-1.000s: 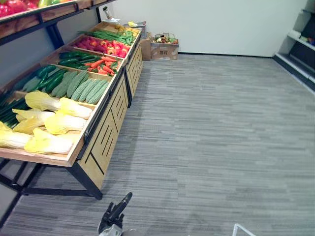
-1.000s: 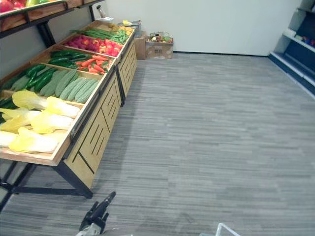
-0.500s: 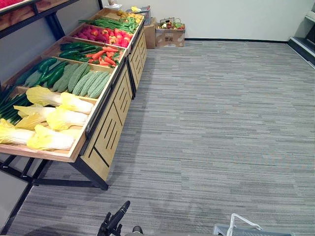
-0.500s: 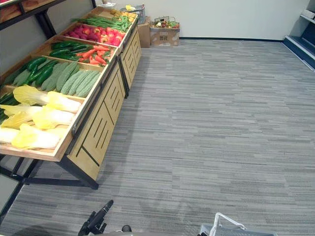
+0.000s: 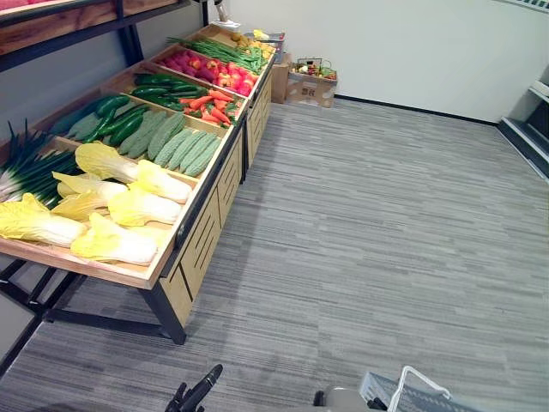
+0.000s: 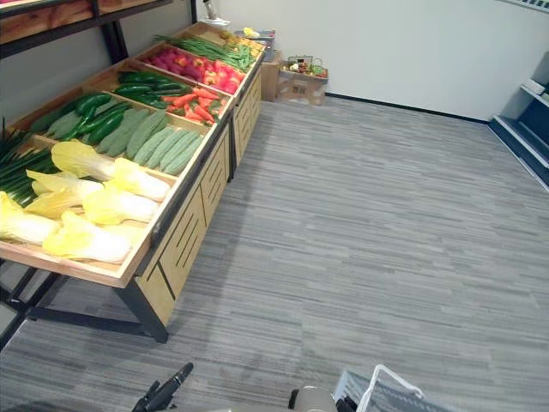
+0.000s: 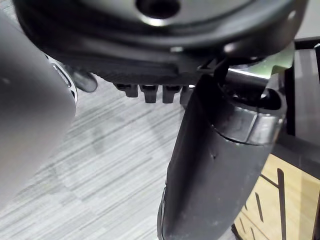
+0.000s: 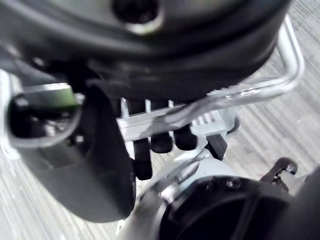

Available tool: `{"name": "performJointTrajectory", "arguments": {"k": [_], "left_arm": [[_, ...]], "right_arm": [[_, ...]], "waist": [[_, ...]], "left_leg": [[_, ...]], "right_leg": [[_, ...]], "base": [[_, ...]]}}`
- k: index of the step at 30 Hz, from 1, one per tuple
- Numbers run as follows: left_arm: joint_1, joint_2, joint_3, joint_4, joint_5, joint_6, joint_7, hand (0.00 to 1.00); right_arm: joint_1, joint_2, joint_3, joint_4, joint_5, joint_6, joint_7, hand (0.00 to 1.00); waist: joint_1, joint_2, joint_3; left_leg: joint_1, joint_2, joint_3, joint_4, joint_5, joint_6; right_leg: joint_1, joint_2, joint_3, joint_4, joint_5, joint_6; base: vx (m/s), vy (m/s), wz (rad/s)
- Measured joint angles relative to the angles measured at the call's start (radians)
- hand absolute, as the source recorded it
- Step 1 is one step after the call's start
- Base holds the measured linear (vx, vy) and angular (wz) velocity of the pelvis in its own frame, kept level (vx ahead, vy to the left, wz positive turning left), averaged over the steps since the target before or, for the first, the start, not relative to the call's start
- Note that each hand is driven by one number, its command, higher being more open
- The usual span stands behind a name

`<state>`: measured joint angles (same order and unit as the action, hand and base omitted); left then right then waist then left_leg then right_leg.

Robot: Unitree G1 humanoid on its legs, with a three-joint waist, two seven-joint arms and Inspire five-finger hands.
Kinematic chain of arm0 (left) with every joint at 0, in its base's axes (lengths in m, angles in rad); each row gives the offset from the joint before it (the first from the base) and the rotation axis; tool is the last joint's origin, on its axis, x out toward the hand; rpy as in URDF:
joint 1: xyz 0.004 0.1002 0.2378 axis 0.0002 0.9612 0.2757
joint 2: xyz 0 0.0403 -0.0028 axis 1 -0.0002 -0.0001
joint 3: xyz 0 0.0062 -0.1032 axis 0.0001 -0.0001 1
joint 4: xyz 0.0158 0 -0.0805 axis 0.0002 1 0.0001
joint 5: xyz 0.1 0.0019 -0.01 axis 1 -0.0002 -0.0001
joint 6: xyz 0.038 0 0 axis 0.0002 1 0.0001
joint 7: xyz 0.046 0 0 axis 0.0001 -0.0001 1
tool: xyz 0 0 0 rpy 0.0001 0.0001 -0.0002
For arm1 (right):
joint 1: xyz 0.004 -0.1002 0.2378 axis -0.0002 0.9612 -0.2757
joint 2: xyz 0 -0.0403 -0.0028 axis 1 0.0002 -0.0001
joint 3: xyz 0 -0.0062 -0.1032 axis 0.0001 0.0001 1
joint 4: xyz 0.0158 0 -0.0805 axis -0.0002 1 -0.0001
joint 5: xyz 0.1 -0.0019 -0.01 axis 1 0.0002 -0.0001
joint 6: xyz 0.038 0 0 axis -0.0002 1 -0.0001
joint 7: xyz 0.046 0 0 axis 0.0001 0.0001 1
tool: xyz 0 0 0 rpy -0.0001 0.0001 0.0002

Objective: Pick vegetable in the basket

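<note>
Stands on open floor off the near corner of the bench; carries the basket low on the right, right robot hand clenched round its wire handle, probably to have it ready beside the body while leaving the other arm free for picking; holds the left robot hand low in front, fingers relaxed and straight, grasping nothing.

Faces a bench sloped down toward the aisle, likely so as to show the stock and bring it within reach from the front; finds it sorted by kind into wooden bays: cabbages nearest, scallions behind them, then gourds and cucumbers, then carrots, with peppers and beans farthest along.

Has no vegetable in either robot hand; cannot tell the basket's contents, its inside being hidden. Finds the nearest pick, the cabbages, up and to the left of the left robot hand, well apart from it, with the bench front and bare floor between; finds the basket on the opposite side, well apart from the bench. Needs, by this reading, a closer approach before any reach; looks to be at the very start.
</note>
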<state>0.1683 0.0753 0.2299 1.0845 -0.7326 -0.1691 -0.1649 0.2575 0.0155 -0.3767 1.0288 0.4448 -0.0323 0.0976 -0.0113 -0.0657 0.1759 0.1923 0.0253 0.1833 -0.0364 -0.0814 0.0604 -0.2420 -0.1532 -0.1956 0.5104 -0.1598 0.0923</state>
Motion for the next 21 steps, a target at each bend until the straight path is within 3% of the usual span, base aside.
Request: {"name": "performJointTrajectory", "arguments": {"k": [2, 5, 7, 8, 10, 11, 12, 13, 14, 15, 18, 20, 21], "left_arm": [[0.003, -0.020, 0.055, -0.017, 0.000, 0.006, -0.001, 1.00], [0.004, -0.045, 0.101, -0.029, -0.001, 0.003, 0.000, 1.00], [0.001, -0.060, 0.105, -0.035, -0.001, 0.003, 0.002, 1.00], [0.003, -0.090, 0.106, -0.040, 0.008, 0.005, 0.002, 1.00], [0.002, -0.103, 0.106, -0.044, 0.035, 0.016, -0.006, 1.00], [-0.001, -0.101, 0.110, -0.071, 0.043, 0.030, -0.018, 1.00], [-0.014, -0.105, 0.115, -0.082, 0.043, 0.031, -0.024, 1.00], [-0.025, -0.105, 0.120, -0.083, 0.043, 0.032, -0.027, 1.00], [-0.048, -0.105, 0.139, -0.090, 0.043, 0.040, -0.030, 1.00], [-0.064, -0.112, 0.149, -0.104, 0.043, 0.041, -0.029, 1.00], [-0.078, -0.094, 0.147, -0.134, 0.045, 0.044, -0.030, 1.00], [-0.083, -0.093, 0.142, -0.145, 0.048, 0.048, -0.030, 1.00], [-0.087, -0.094, 0.139, -0.146, 0.049, 0.048, -0.030, 1.00]], "right_arm": [[0.034, 0.014, -0.015, 0.000, -0.001, 0.022, 0.000, 0.00], [0.058, 0.023, -0.038, 0.007, -0.001, 0.042, -0.001, 0.00], [0.079, 0.034, -0.039, 0.020, 0.015, 0.058, -0.003, 0.00], [0.103, 0.021, -0.038, 0.020, 0.032, 0.064, 0.012, 0.00], [0.109, 0.006, -0.038, 0.026, 0.027, 0.063, -0.002, 0.00], [0.108, 0.005, -0.038, 0.012, 0.023, 0.060, -0.006, 0.00], [0.110, 0.000, -0.038, -0.004, 0.007, 0.048, 0.002, 0.00], [0.109, -0.002, -0.038, -0.014, 0.004, 0.048, 0.002, 0.00], [0.099, -0.009, -0.034, -0.023, -0.013, 0.037, 0.005, 0.00], [0.101, -0.014, -0.021, -0.024, -0.017, 0.021, 0.015, 0.00], [0.100, -0.017, 0.007, -0.022, -0.025, 0.007, 0.024, 0.00], [0.057, -0.024, -0.003, -0.023, -0.022, 0.005, 0.012, 0.00], [0.040, -0.028, -0.007, -0.030, -0.017, 0.004, 0.008, 0.00]], "waist": [[0.000, 0.003, -0.001], [-0.001, 0.014, 0.006], [-0.003, 0.025, 0.002], [-0.010, 0.068, -0.009], [-0.015, 0.094, -0.025], [-0.029, 0.083, -0.035], [-0.034, 0.084, -0.036], [-0.034, 0.085, -0.037], [-0.033, 0.083, -0.036], [-0.033, 0.074, -0.029], [-0.018, 0.046, -0.013], [-0.009, 0.040, -0.006], [-0.004, 0.042, -0.004]], "left_leg": [[0.015, -0.001, -0.001, 0.035, -0.060, -0.016], [0.049, -0.003, -0.013, 0.075, -0.131, -0.038], [0.085, 0.013, -0.036, 0.106, -0.199, -0.064], [0.118, 0.060, -0.040, 0.113, -0.237, -0.087], [0.126, 0.087, -0.038, 0.174, -0.228, -0.104], [0.061, 0.117, -0.035, 0.374, -0.205, -0.102], [-0.013, 0.147, -0.035, 0.562, -0.143, -0.138], [-0.047, 0.161, -0.036, 0.640, -0.101, -0.149], [-0.125, 0.194, -0.029, 0.814, -0.047, -0.165], [-0.190, 0.230, -0.001, 0.960, -0.063, -0.154], [-0.286, 0.272, 0.056, 1.071, -0.126, -0.119], [-0.348, 0.285, 0.110, 0.987, -0.172, -0.123], [-0.367, 0.282, 0.134, 0.882, -0.174, -0.121]], "right_leg": [[-0.012, 0.030, 0.002, -0.296, 0.118, 0.010], [-0.025, 0.034, -0.003, -0.356, 0.162, -0.013], [-0.018, 0.039, -0.001, -0.303, 0.218, -0.055], [-0.038, 0.060, -0.024, -0.188, 0.194, -0.083], [-0.049, 0.075, -0.037, -0.091, 0.102, -0.099], [-0.023, 0.074, -0.052, -0.037, 0.024, -0.114], [0.031, 0.082, -0.071, -0.066, 0.007, -0.119], [0.055, 0.086, -0.077, -0.086, 0.006, -0.120], [0.109, 0.093, -0.078, -0.142, 0.005, -0.121], [0.186, 0.104, -0.079, -0.209, 0.006, -0.121], [0.336, 0.097, -0.081, -0.299, 0.006, -0.120], [0.391, 0.075, -0.071, -0.329, 0.008, -0.112], [0.411, 0.060, -0.068, -0.341, 0.007, -0.090]], "base": [[0.26, -0.061, 0.33], [0.37, -0.097, 0.23], [0.55, -0.182, 0.32], [0.63, -0.208, 0.25], [0.72, -0.227, 0.13], [1.02, -0.334, 0.13], [0.98, -0.336, 0.16], [0.66, -0.190, 0.22], [0.49, -0.116, 0.26], [0.48, -0.089, 0.27], [0.37, 0.041, 0.10], [0.29, 0.147, -0.22], [0.17, 0.197, -0.22]]}}
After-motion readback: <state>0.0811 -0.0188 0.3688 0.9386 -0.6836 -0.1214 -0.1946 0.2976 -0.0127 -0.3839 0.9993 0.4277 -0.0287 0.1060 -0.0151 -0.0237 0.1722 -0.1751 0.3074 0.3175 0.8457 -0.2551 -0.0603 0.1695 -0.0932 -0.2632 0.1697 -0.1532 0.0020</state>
